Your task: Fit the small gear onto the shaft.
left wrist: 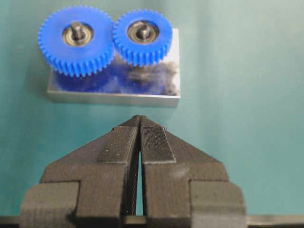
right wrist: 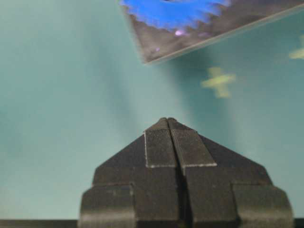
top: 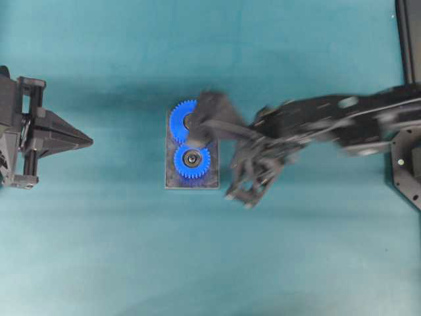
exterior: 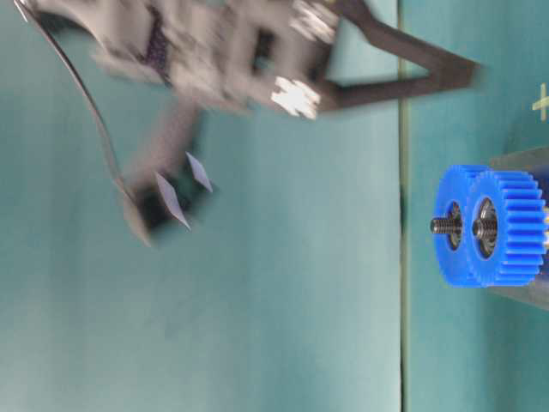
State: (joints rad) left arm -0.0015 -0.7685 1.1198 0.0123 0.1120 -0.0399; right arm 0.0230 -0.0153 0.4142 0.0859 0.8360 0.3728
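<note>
The small gear (top: 191,161) (left wrist: 142,37) sits flat on the grey plate (top: 212,182) (left wrist: 114,98), around the shaft (left wrist: 143,32), whose tip shows at its hub. It meshes with the larger blue gear (top: 179,122) (left wrist: 76,40) beside it. My right gripper (top: 197,135) (right wrist: 167,119) is blurred, shut and empty, hanging over the larger gear and hiding part of it. My left gripper (top: 91,140) (left wrist: 140,117) is shut and empty at the far left, pointing at the plate from a distance.
Teal cloth covers the table. A black frame (top: 408,33) stands at the top right corner. Yellow cross marks (right wrist: 217,80) lie on the cloth near the plate. The right arm (top: 329,118) stretches in from the right edge.
</note>
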